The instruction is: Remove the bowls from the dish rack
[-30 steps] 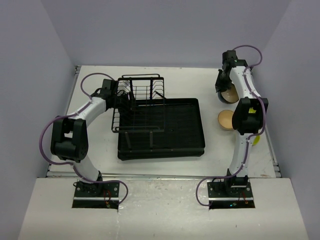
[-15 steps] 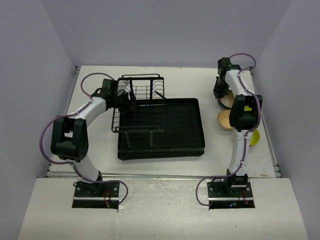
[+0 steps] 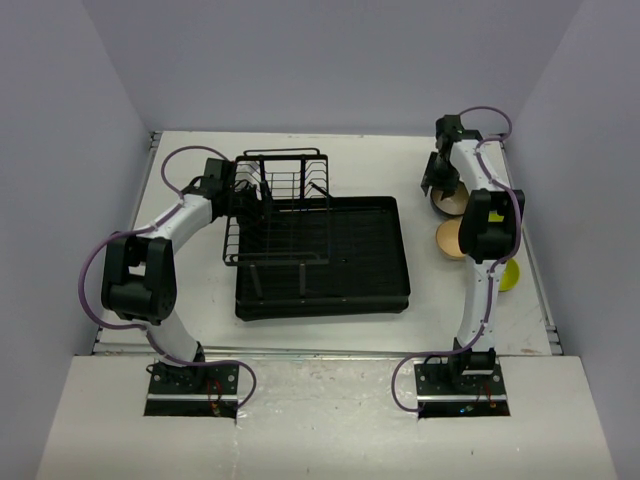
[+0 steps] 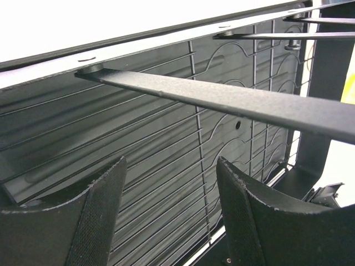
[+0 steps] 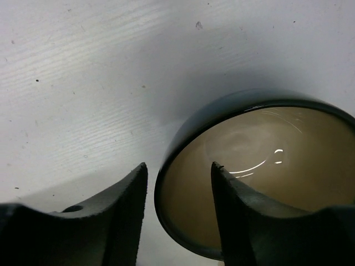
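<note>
The black dish rack [image 3: 285, 215] with its wide tray [image 3: 370, 270] stands mid-table; no bowl shows in it. My right gripper [image 3: 437, 180] is open at the far right, its jaws astride the rim of a dark glossy bowl [image 3: 455, 204] with a tan inside, which rests on the table. In the right wrist view one finger of the gripper [image 5: 178, 166] is inside that bowl [image 5: 266, 166] and one outside. A tan bowl [image 3: 450, 240] sits just nearer. My left gripper [image 3: 240, 195] is open and empty inside the wire rack; in the left wrist view it [image 4: 172, 205] hangs over the tray floor [image 4: 138, 138].
A lime-green bowl [image 3: 510, 277] lies at the right edge, partly hidden behind the right arm. A flat black rack bar [image 4: 222, 94] crosses just above the left fingers. Purple walls close the table on three sides.
My right gripper lowered the tilted dark bowl onto the table, let go of it and opened. The left arm has not moved.
</note>
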Robot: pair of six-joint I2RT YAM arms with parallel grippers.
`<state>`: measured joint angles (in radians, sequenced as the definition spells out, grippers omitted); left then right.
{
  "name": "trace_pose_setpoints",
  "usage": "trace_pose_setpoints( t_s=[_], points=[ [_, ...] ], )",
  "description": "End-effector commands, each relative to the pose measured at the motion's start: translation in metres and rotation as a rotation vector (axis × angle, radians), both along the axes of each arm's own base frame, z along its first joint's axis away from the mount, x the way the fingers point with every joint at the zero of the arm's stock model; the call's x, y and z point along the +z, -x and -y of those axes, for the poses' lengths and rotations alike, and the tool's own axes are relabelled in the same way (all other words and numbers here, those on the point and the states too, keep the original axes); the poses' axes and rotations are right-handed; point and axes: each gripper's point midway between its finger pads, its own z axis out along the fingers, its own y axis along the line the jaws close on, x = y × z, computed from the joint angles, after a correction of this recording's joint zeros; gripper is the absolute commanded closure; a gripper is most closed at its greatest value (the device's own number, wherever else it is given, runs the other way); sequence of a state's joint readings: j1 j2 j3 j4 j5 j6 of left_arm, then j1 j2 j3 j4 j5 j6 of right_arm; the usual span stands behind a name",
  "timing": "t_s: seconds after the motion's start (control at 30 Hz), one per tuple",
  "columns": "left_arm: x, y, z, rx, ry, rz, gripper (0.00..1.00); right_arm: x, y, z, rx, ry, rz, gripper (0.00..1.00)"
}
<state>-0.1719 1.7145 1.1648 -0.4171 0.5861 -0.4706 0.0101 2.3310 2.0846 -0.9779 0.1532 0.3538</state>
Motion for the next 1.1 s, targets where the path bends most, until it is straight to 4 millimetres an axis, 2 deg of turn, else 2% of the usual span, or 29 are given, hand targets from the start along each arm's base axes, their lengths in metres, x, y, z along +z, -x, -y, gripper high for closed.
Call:
trace_pose_setpoints(
  t_s=[0.0, 0.1, 0.23, 0.33, 0.37, 0.47, 0.57, 0.67, 0.9, 1.07],
  points=[
    [-0.023, 0.03, 0.001, -0.003, -0.046, -0.137, 0.33, 0.032, -0.005, -0.001, 0.001, -0.019, 0.074, 0.48],
    [-0.024, 0.03, -0.001, 0.005, -0.052, -0.147, 0.33, 0.041, -0.003, -0.005, 0.009, -0.036, 0.092, 0.44],
    [-0.013, 0.028, 0.0, -0.002, -0.046, -0.104, 0.32, 0.063, 0.004, -0.009, 0.016, -0.06, 0.124, 0.42],
    [-0.006, 0.028, -0.003, -0.02, -0.06, -0.088, 0.32, 0.071, 0.009, -0.011, 0.025, -0.067, 0.144, 0.42],
    [-0.005, 0.028, -0.004, -0.033, -0.068, -0.076, 0.32, 0.083, 0.01, -0.011, 0.027, -0.07, 0.171, 0.41],
    [-0.002, 0.031, -0.008, -0.05, -0.087, -0.064, 0.32, 0.102, 0.013, -0.012, 0.031, -0.075, 0.206, 0.41],
    [-0.001, 0.036, -0.011, -0.075, -0.103, -0.058, 0.35, 0.115, 0.018, -0.012, 0.031, -0.077, 0.228, 0.4],
    [0.003, 0.039, -0.013, -0.089, -0.108, -0.03, 0.38, 0.116, 0.024, -0.013, 0.036, -0.078, 0.217, 0.4],
    [0.019, 0.035, -0.03, -0.045, -0.075, 0.031, 0.33, 0.118, 0.045, -0.013, 0.043, -0.082, 0.221, 0.4],
    [0.033, 0.033, -0.029, -0.074, -0.045, 0.075, 0.29, 0.122, 0.052, -0.011, 0.045, -0.071, 0.222, 0.39]
  ],
)
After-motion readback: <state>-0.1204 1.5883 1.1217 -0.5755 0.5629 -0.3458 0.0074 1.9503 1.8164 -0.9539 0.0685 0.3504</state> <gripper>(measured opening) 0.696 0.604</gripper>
